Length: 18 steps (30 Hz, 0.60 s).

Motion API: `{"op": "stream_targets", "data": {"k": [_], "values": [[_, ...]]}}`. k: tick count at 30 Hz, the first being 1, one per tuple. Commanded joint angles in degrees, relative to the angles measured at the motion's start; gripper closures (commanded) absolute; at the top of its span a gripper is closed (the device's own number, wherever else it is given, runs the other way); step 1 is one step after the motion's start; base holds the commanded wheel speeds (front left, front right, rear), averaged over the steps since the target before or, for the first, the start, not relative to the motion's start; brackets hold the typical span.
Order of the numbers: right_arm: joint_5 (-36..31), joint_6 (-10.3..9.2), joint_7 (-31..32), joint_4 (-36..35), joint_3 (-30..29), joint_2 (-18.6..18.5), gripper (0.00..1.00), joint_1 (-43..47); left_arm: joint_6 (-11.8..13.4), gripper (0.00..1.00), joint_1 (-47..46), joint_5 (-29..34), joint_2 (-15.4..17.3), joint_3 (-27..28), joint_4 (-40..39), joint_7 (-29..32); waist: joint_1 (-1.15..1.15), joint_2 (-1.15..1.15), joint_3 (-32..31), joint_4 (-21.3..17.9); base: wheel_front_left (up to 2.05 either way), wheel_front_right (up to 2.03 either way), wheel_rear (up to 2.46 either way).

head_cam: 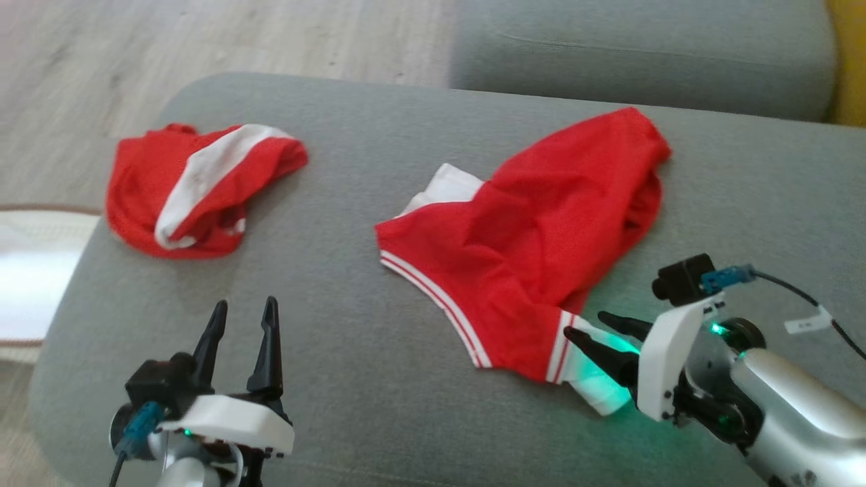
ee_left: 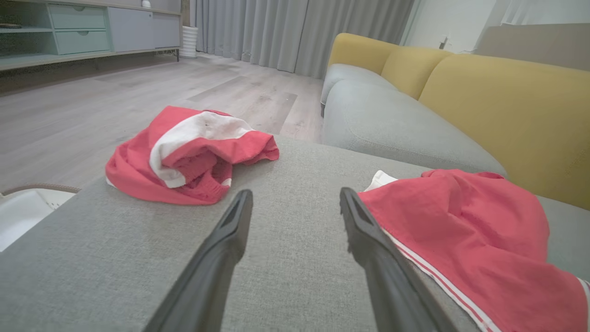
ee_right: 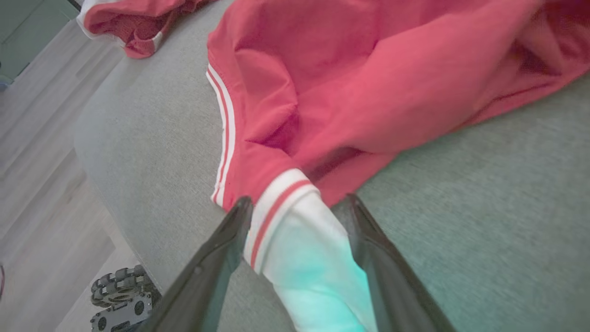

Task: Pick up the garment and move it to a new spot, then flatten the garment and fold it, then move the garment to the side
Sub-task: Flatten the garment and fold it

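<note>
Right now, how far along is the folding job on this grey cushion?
Nothing looks done: the red garment with white striped trim lies crumpled on the grey fabric cushion. In hand: the right gripper stands open, fingers either side of the garment's white cuff. The left gripper is open over bare cushion. Left: grasp, move, flatten, fold, set aside.

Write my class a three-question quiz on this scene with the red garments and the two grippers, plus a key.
1. True or false: the left gripper, over the grey cushion, is shut on a garment.
2. Multiple choice: what lies between the fingers of the right gripper? A) a zip B) the white cuff of the nearer red garment C) nothing
3. Fill in: ___ red garments lie on the cushion.
Key: 1 false, it is open; 2 B; 3 two, counting the crumpled garment.
</note>
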Motion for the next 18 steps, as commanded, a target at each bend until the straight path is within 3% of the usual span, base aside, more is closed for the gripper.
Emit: {"op": "stream_targets", "data": {"k": [1,9,10,11,12,18], "values": [[0.86,0.43,0.36,-0.68,-0.07,-0.25,0.00,-2.95,-0.09,0.00,-2.12,0.44,0.42,1.72,-1.42,-0.70,0.00,0.00,0.06,1.80,0.00,0.00,0.00],[5.19,0.43,8.03,6.78,2.08,2.08,0.00,-4.31,-0.41,0.00,-1.78,0.33,0.40,2.07,-0.79,-0.70,0.00,0.00,0.36,6.08,0.00,0.00,0.00],[5.86,0.43,8.83,6.80,2.53,2.13,0.07,-4.14,-0.39,0.00,-1.73,0.31,0.40,2.10,-0.77,-0.70,0.00,0.00,0.41,6.36,0.00,0.00,0.00],[6.41,0.43,9.30,6.28,3.08,2.05,0.48,-4.04,-0.36,0.00,-1.66,0.31,0.39,2.13,-0.77,-0.70,0.00,0.00,0.48,6.59,0.00,0.00,0.00],[7.16,0.43,9.29,5.42,3.40,1.96,1.00,-3.92,-0.34,0.00,-1.59,0.29,0.39,2.20,-0.79,-0.70,0.00,0.00,0.55,6.77,0.00,0.00,0.00],[12.87,0.43,5.17,-2.12,3.26,2.45,1.00,-4.23,-0.39,0.00,-1.42,0.37,0.38,2.49,-0.83,-0.70,0.00,0.00,0.67,7.42,0.00,0.00,0.00]]}}
